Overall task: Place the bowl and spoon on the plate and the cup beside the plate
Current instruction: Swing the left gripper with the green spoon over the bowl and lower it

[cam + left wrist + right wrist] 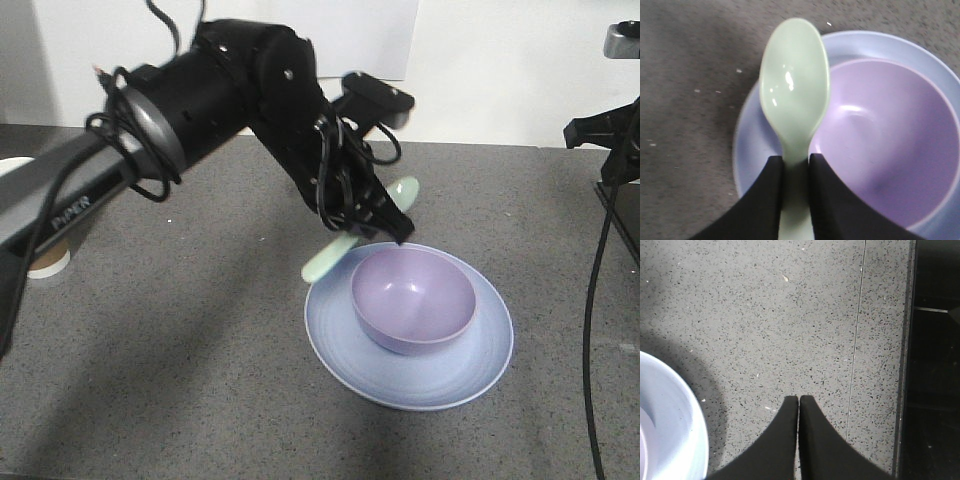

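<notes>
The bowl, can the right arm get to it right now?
Probably yes. The right gripper, shut, hangs over the table beside the plate, and the bowl looks free on its right side; the left gripper holds the spoon at its left.

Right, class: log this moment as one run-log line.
left end effector: shut on spoon, over plate edge | bowl: on plate | right end effector: shut, empty

spoon [795, 90]: smooth, glossy plastic with bright highlights
bowl [885, 145]: smooth, plastic-looking, soft sheen
plate [470, 370]: smooth, satin, faintly ringed
tabletop [790, 315]: matt, speckled grey, stone-like
</notes>
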Motion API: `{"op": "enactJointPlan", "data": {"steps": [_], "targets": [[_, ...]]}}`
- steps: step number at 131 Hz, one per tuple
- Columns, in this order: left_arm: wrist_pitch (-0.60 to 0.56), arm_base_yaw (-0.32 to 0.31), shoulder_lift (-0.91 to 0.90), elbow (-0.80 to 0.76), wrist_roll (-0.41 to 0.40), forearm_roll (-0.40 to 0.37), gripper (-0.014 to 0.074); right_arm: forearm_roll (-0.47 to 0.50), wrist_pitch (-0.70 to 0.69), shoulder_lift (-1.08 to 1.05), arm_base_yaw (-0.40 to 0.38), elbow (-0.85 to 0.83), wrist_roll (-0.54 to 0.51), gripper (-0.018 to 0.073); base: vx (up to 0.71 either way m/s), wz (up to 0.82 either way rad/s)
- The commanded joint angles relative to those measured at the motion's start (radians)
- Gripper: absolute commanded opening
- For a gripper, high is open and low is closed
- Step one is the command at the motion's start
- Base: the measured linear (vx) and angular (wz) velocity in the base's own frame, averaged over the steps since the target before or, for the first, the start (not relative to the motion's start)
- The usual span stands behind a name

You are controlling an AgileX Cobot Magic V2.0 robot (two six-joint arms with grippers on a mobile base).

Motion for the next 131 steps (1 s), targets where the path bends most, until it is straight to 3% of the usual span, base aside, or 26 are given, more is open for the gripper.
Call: {"op": "enactJointPlan", "data": {"steps": [1,82,131], "targets": [[-0.002,-0.027,-0.047,-0.033,-0.001,-0.015,-0.0006,-0.001,-0.032,-0.048,-0.004,-0.028,-0.004,-0.0008,0.00,0.00],[0.019,-0.094,0.001,-0.033,-0.022,-0.023,0.0004,-0.001,-0.032,-0.048,-0.004,-0.028,-0.004,-0.0008,0.00,0.00],[0.025,-0.095,0.008,-0.033,-0.037,-0.023,0.0032,-0.001,-0.032,-0.048,-0.004,-0.028,-0.004,-0.0008,0.00,0.00]]}}
